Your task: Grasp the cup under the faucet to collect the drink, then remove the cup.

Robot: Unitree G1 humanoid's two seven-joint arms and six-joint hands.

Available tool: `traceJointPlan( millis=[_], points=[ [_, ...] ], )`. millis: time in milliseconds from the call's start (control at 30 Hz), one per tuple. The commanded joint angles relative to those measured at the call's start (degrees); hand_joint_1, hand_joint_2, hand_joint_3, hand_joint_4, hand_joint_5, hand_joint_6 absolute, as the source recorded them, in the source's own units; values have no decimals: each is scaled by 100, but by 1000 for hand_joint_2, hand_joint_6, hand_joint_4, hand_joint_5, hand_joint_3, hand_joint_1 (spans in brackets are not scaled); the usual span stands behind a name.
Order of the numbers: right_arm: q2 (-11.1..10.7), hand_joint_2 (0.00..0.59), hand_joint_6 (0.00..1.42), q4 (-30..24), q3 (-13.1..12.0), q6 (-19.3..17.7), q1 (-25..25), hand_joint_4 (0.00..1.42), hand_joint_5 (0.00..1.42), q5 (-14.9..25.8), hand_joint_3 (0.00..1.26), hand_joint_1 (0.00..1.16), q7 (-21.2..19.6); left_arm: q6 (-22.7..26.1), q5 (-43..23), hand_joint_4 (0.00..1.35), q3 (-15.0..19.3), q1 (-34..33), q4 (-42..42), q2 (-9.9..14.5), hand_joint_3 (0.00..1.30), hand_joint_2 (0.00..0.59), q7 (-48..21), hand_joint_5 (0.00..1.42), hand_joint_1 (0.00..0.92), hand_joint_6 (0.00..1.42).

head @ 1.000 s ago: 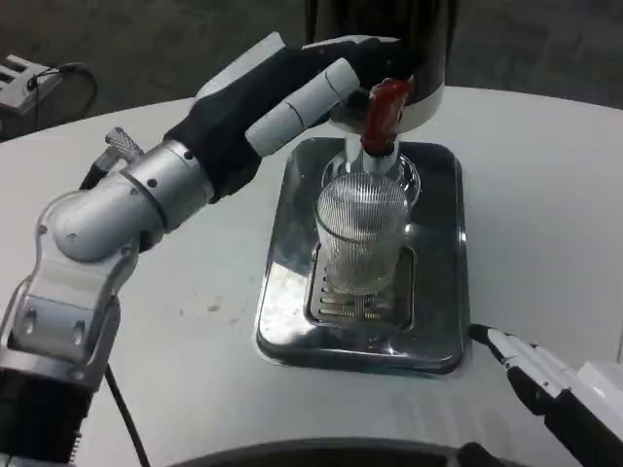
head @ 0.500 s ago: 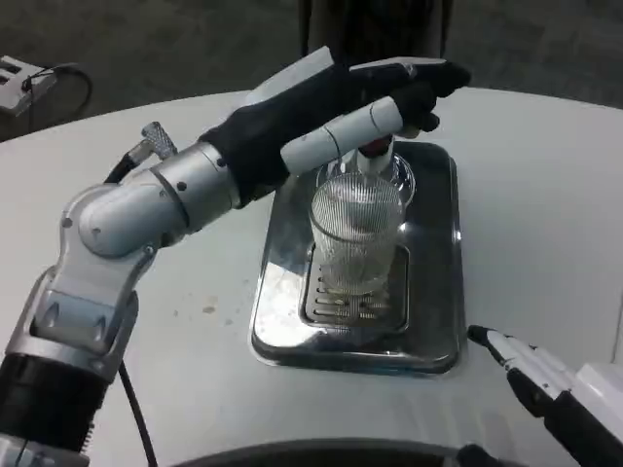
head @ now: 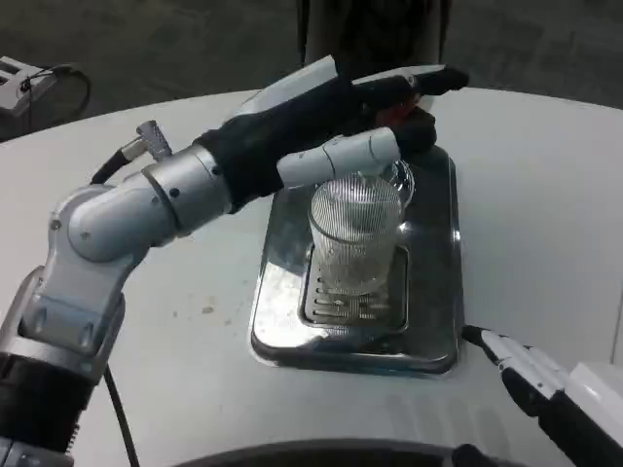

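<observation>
Reaching further across than a second ago, the left hand (head: pixel 336 117) now covers the faucet's red handle, fingers extended over it and thumb lying just above the cup (head: pixel 356 233); grip unclear. Cup sits unmoved, upright on the drain grate of the steel tray (head: pixel 438 292), directly beneath that hand. Right hand (head: pixel 531 375) waits low, apart; closure unclear.

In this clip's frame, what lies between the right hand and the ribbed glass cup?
In the head view, between the right hand and the ribbed glass cup lie bare white table and the steel drip tray with its near-right rim.
</observation>
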Motion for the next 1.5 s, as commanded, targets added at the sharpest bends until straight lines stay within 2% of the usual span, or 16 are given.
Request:
traceJointPlan(
  millis=[33,333,500,600,700,767,800,900,1100,1267,1367,1500],
  points=[
    [-10,446,34,-25,-41,28,59,0,0,75,5,367,-6,-140,283,49,-246,133,168,104,133,28,-188,161,0,137],
    [29,446,34,-18,-45,68,74,0,0,127,5,367,-26,-418,521,44,-408,31,425,180,131,25,-251,157,0,137],
    [119,446,34,-4,-70,226,33,0,0,327,5,367,-42,-630,645,47,-552,-21,531,261,131,25,-237,156,0,137],
    [317,446,34,56,-190,442,-14,0,0,823,5,367,-126,-706,693,47,-567,-18,596,283,131,24,-234,156,0,137],
    [749,444,33,195,-269,563,-174,0,0,1512,4,366,-466,-732,690,48,-554,-1,625,297,131,24,-239,156,0,137],
    [883,344,55,332,-113,455,-392,0,0,1618,0,417,-740,-726,673,48,-535,18,628,306,131,24,-235,156,0,137],
    [935,314,58,392,-17,459,-475,0,0,1625,0,459,-858,-721,665,48,-526,25,628,309,131,23,-234,156,0,137],
    [1103,275,77,744,395,457,-743,0,44,1497,0,544,-1258,-740,682,48,-514,41,603,327,131,21,-216,156,0,137],
    [1308,256,8,1461,1066,473,-1214,32,83,1244,0,596,-1801,-745,653,48,-458,90,528,389,131,20,-230,156,0,137],
    [1474,253,0,1998,1356,451,-1647,0,68,1077,0,609,-2274,-720,613,48,-437,107,472,422,131,21,-253,156,0,137],
    [1589,245,0,2357,1445,542,-1925,0,50,1033,0,618,-2524,-700,598,48,-447,76,435,443,131,21,-300,156,0,137],
    [1708,244,0,2680,1596,569,-2193,0,44,749,0,621,-2893,-684,582,48,-441,36,414,462,131,16,-319,156,0,137]
  ],
)
